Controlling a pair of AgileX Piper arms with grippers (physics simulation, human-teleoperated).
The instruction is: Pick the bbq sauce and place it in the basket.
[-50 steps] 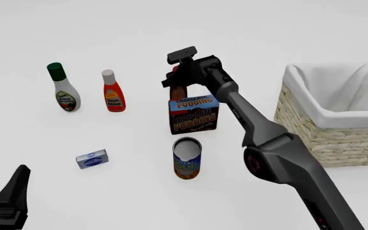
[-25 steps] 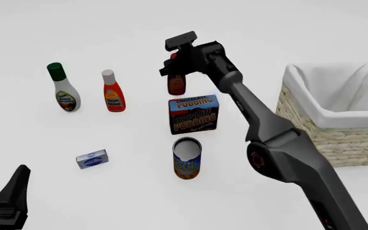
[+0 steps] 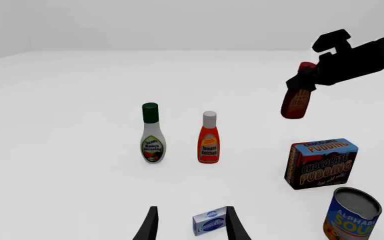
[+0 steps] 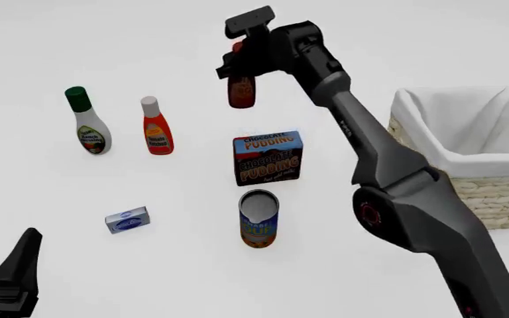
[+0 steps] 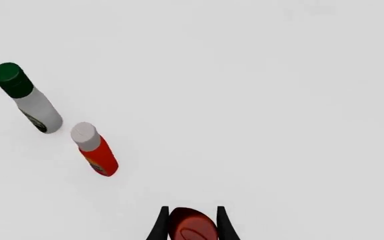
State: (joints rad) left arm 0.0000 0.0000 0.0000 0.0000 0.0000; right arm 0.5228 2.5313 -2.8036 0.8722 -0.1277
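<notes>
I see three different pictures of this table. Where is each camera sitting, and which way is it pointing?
Front view: fixed above and behind the arms, looking forward and down; shows the right arm holding the bbq sauce up, the basket, and the left gripper at the near edge.
Left wrist view: behind the left gripper, looking low across the table at the cream cheese box; its fingertips show.
Right wrist view: behind the right gripper, looking down; its fingers flank the bottle's cap.
Shared: all three show the ranch bottle and ketchup bottle.

White table [image 4: 77, 40] — bottles, pudding box [image 4: 268, 158], can [image 4: 259, 218], basket [image 4: 466, 172].
</notes>
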